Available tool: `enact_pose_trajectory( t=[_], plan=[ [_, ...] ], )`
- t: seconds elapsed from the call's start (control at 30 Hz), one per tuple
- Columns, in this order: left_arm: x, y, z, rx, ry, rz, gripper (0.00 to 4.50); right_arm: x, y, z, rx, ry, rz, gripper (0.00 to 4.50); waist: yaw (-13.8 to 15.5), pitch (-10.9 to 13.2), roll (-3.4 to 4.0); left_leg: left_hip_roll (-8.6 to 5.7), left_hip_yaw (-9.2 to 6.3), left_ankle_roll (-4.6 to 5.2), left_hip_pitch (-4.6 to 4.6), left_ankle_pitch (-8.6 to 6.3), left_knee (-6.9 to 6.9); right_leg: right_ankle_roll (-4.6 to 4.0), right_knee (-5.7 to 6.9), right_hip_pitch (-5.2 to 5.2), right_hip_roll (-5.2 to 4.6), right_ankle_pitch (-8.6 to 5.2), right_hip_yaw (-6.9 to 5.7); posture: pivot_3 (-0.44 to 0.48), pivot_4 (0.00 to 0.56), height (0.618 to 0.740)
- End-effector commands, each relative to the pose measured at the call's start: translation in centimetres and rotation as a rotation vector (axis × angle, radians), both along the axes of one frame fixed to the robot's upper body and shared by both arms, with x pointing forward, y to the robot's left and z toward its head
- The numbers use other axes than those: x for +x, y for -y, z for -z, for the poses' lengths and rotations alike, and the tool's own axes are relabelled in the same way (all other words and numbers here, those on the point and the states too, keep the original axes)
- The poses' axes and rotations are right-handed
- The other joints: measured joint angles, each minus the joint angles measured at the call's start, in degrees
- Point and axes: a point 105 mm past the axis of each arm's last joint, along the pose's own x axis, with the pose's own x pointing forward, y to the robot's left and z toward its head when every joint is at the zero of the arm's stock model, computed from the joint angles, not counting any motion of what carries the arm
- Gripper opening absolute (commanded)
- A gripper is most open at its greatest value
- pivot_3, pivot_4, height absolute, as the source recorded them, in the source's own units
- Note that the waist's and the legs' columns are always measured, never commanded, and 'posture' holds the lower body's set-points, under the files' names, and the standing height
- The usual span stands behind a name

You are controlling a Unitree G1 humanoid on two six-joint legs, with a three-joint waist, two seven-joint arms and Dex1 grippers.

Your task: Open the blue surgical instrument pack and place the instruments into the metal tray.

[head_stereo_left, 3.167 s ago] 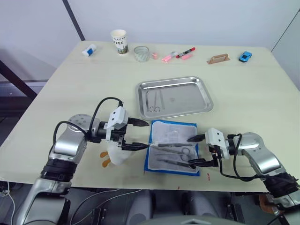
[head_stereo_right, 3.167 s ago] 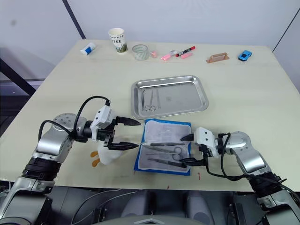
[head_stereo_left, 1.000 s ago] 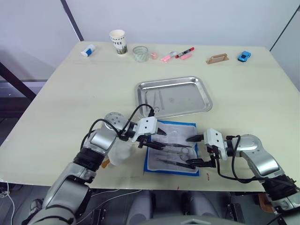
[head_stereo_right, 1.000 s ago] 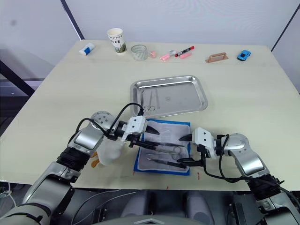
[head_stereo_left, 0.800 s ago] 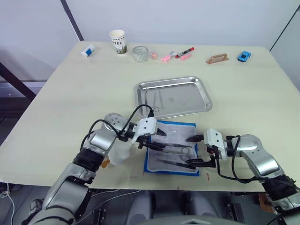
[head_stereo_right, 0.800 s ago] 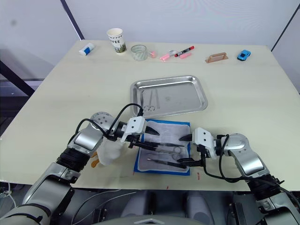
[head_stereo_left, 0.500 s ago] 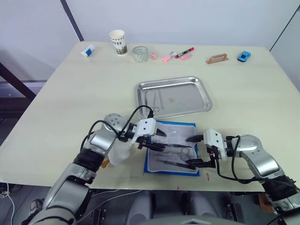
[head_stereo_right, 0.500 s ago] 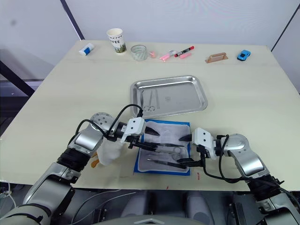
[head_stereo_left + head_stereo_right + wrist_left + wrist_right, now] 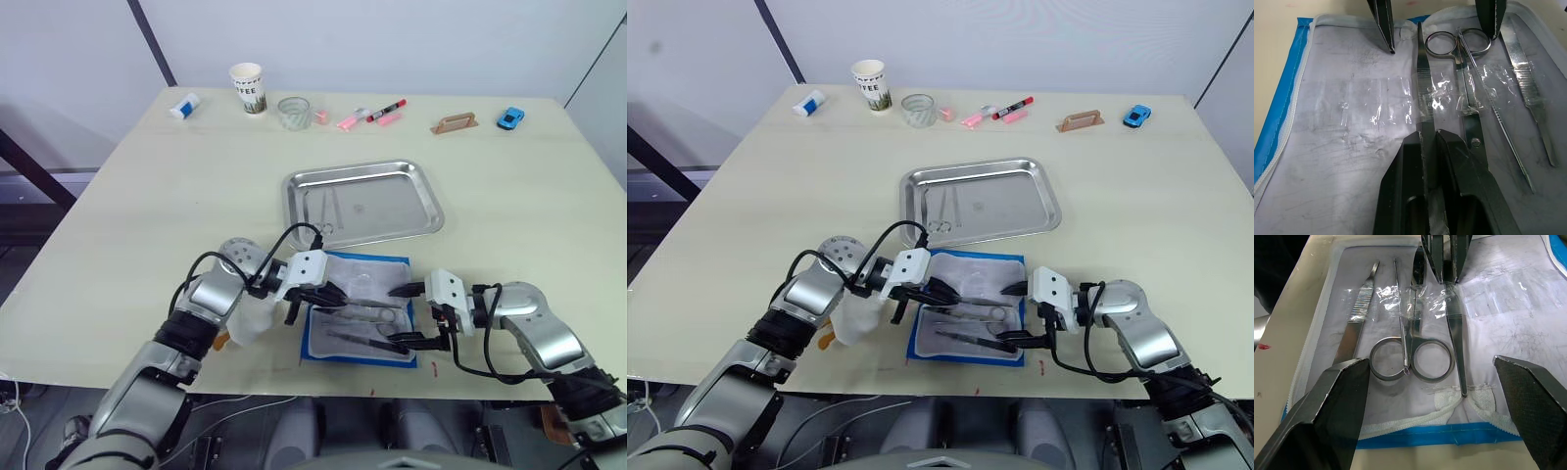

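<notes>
The left gripper [image 9: 1427, 142] is hiding part of a flat steel instrument [image 9: 1422, 88] its fingers are pinching, inside the open blue surgical instrument pack [image 9: 359, 309] near the counter [image 9: 137, 196] edge. The right gripper [image 9: 404, 315] is hovering with fingers spread wide and empty over the ring-handled scissors [image 9: 1411, 360], beside the metal tray [image 9: 362, 199].

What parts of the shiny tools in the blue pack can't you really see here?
- Flat instrument in the left pincer: its near end is hidden by the black fingers, left wrist view.
- Scissors: blades lie under crinkled clear strap, right wrist view.
- Instruments already in the metal tray: too small to name, head views.
- Blue surgical instrument pack: print not readable.
</notes>
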Motion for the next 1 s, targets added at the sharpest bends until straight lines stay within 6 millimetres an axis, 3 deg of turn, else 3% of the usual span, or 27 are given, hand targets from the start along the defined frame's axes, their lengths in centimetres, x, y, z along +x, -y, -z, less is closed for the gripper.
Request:
enact_pose_trajectory(
  t=[0.03,0.43,1.0],
  plan=[
    [-0.1,-0.8,-0.3,0.046,0.000,-0.026,0.04,-1.0,-0.1,2.3,-0.060,-0.089,-0.010,4.40,-0.1,0.0,0.00,0.01,0.00,0.00,0.00,0.00,0.00,0.00,0.00,0.00,0.01,0.00,0.00,0.000,0.150,0.740],
    [0.2,-1.4,-3.8,0.076,0.030,-0.042,0.04,-0.8,0.0,3.3,-0.133,-0.097,-0.009,4.40,-0.2,0.0,-0.01,0.06,0.00,0.01,0.00,-0.01,-0.01,-0.04,0.01,-0.03,0.09,-0.02,0.02,0.000,0.150,0.740],
    [-0.3,-6.8,-5.9,0.155,0.027,-0.112,0.04,-0.7,0.2,3.5,-0.128,-0.109,-0.010,4.40,-0.2,0.0,-0.02,0.10,0.00,0.01,0.00,-0.01,-0.01,-0.08,0.03,-0.06,0.13,-0.04,0.03,0.000,0.150,0.740]
  ],
)
